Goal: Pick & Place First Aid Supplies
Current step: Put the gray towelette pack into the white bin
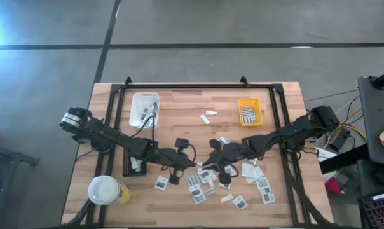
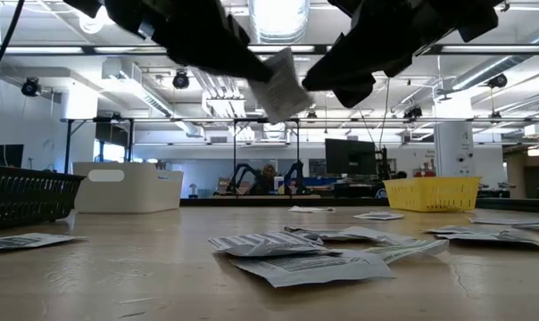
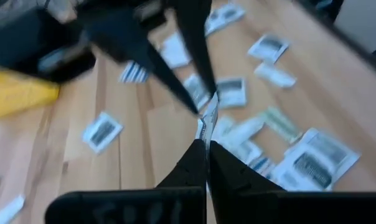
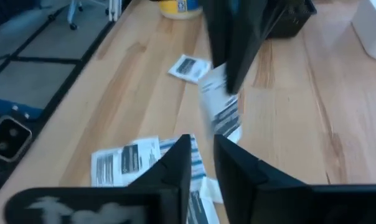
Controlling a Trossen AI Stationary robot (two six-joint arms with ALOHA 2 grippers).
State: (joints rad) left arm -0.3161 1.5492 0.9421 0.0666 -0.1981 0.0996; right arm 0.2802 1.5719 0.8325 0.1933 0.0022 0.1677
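Note:
A small flat white packet (image 2: 280,85) with dark print hangs well above the middle of the table, between my two grippers. My left gripper (image 3: 207,144) reaches in from the table's left and is shut on it. My right gripper (image 4: 204,149) comes from the table's right and stands open just short of the packet (image 4: 220,104), its fingertips on either side of the packet's lower end without touching it. Many more such packets (image 1: 205,186) lie flat on the wood below and to the right. My left gripper pinches the packet by one edge (image 3: 207,127) between its two fingertips. The fingers slant down from the table's left. The packet stands out edge-on beyond the fingertips, tilted and lifted clear of the table.
A white tray (image 1: 144,108) stands far left and a yellow tray (image 1: 249,112) far right, both with packets inside. A black tray (image 1: 135,164) lies under the left arm. A white-topped yellow cup (image 1: 107,189) stands at the near left corner. Loose packets (image 1: 263,186) cover the near right.

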